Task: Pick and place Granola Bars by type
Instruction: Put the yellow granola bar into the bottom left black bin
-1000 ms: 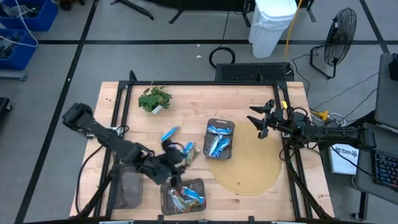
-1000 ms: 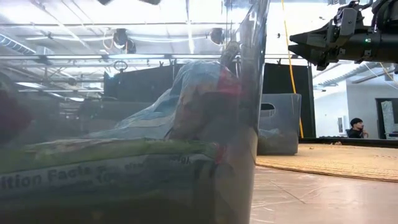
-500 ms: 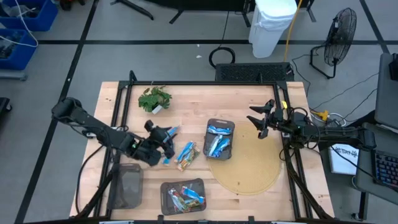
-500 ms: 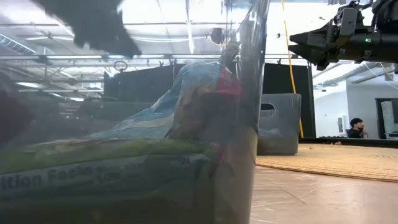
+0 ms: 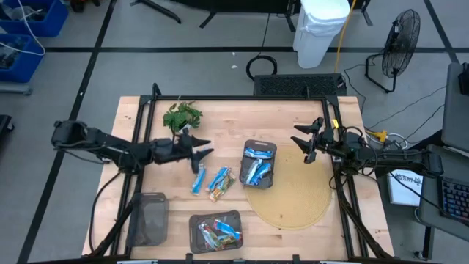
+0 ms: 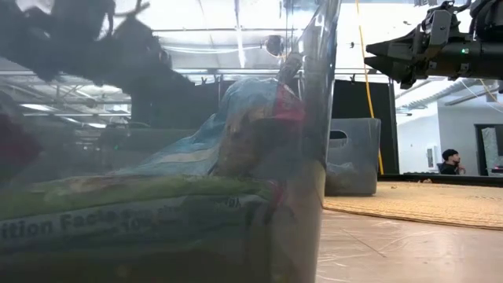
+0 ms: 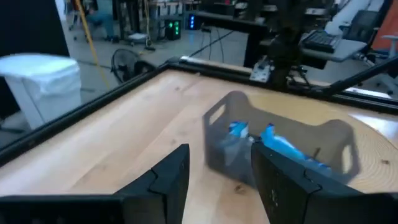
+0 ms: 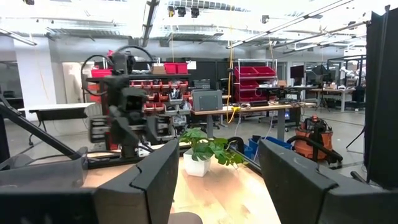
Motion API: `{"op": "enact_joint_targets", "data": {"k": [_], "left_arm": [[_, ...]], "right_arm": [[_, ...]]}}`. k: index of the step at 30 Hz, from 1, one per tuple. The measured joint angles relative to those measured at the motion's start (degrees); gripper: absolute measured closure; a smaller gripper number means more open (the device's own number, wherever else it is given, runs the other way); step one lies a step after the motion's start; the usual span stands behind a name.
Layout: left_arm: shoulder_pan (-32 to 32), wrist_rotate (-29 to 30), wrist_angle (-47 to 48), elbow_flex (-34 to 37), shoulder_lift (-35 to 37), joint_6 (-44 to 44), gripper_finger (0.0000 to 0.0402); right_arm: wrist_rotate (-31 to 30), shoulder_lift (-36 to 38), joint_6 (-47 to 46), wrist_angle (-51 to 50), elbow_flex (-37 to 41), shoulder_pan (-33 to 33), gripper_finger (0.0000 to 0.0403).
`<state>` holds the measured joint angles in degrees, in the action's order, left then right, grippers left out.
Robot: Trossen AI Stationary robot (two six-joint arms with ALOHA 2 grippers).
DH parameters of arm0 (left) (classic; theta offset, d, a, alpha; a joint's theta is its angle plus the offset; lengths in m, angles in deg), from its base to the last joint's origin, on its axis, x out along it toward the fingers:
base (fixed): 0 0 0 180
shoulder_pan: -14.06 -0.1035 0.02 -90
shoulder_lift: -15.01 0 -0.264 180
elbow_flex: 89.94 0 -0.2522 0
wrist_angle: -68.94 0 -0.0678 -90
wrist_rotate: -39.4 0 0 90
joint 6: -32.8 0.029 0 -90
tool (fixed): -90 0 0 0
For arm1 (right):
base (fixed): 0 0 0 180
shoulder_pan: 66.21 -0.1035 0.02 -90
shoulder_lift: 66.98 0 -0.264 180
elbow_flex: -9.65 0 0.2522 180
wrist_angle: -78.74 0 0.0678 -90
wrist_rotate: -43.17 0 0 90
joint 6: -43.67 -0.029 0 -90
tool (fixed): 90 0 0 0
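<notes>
Over the middle of the pale wooden table [image 5: 293, 117], the left gripper [image 5: 202, 147] hangs with its fingers spread and nothing between them — just beyond two loose blue-and-white foil-wrapped granola bars [image 5: 198, 178] and a brown-and-green one [image 5: 223, 184] lying on the bare wood. Sorted bars already fill the dark plastic tray at centre [image 5: 259, 163] and the one at the near edge [image 5: 215, 230]; a third tray [image 5: 148, 220] looks empty. Right gripper [image 5: 305, 141] waits at the far right, also spread. Step in hand, as I judge it: reaching for another bar. Next — lower over one wrapper, close across its narrow width, watch for foil slipping.
</notes>
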<state>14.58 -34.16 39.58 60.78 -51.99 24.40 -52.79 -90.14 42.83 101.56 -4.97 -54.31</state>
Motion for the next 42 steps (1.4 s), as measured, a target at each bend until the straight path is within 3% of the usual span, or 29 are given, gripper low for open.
{"op": "enact_joint_targets", "data": {"k": [3,9,17,21,42], "left_arm": [[-4.88,-4.24,1.44,0.75,0.0,-3.05,0.0227],[-9.74,-6.38,12.4,-1.83,0.0,-10.75,0.0227],[-7.72,-6.21,42.9,-12.6,-1.36,-12.53,0.0227],[-6.29,-3.79,50.92,-16.08,-3.59,-14.71,0.0227],[-4.11,-5.89,53.69,-16.78,-14.45,-19.18,0.0227]], "right_arm": [[0.0,0.0,0.0,0.02,0.02,0.0,0.0193],[0.0,0.02,0.02,0.04,0.0,0.0,0.0193],[0.0,0.02,0.0,0.02,0.0,0.01,0.0193],[0.0,0.01,0.02,0.02,0.0,0.0,0.0193],[0.0,0.01,0.01,0.03,0.01,0.0,0.0193]]}}
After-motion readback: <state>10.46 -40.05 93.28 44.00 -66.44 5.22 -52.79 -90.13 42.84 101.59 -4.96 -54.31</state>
